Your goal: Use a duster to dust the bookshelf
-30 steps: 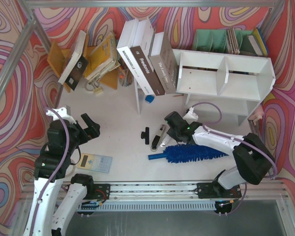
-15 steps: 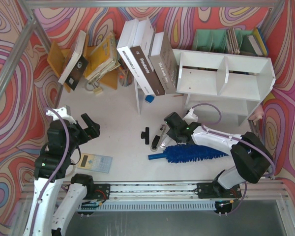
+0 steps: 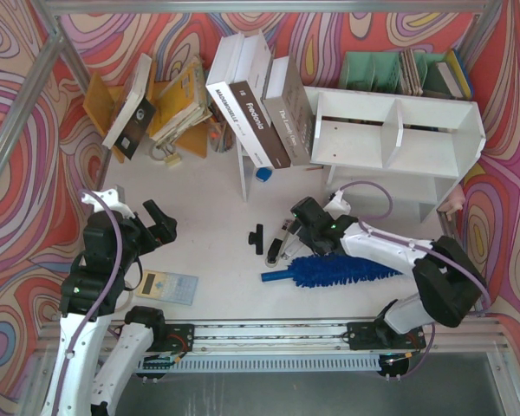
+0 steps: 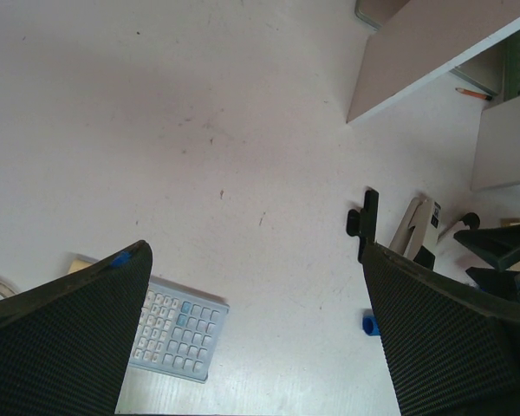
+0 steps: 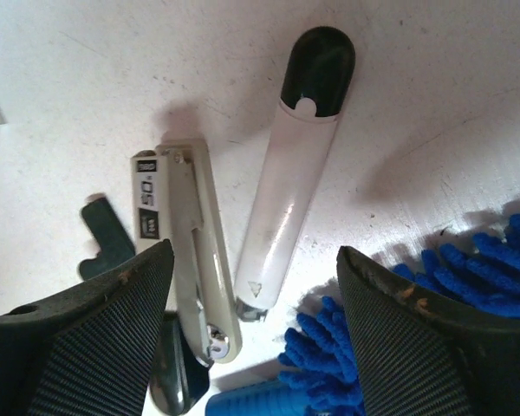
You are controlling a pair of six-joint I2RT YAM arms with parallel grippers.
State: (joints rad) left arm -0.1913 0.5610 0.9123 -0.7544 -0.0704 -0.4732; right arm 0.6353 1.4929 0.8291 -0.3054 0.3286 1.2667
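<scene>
While the duster (image 3: 342, 270) lies flat on the surface (image 3: 208, 217), not yet lifted, the step in hand is the pick-up: the right claw (image 3: 302, 232) hangs low just past the blue handle (image 3: 277, 276), its jaws spread wide and holding nothing. From the right wrist, the space between the fingers (image 5: 78, 338) is taken up by a stapler (image 5: 186, 251) and a white tool with a black cap (image 5: 286, 191), while the blue fluff (image 5: 468, 269) sits by the right-hand finger and the handle end (image 5: 243, 403) shows only at the claw's near side. My judgement is that the next move calls for drawing the claw back toward its own base until the handle, not the small tools, lies between the jaws, then closing on it. The bookshelf (image 3: 355, 143) stands well beyond the claw and off to its right, with open surface between. Room is tightest right under the claw, where the stapler, the white tool and a small black piece (image 5: 104, 234) crowd the handle and could be nudged or caught. The left claw (image 4: 256, 251) hovers well apart, jaws wide and bare, a calculator (image 4: 178, 325) just beneath it
</scene>
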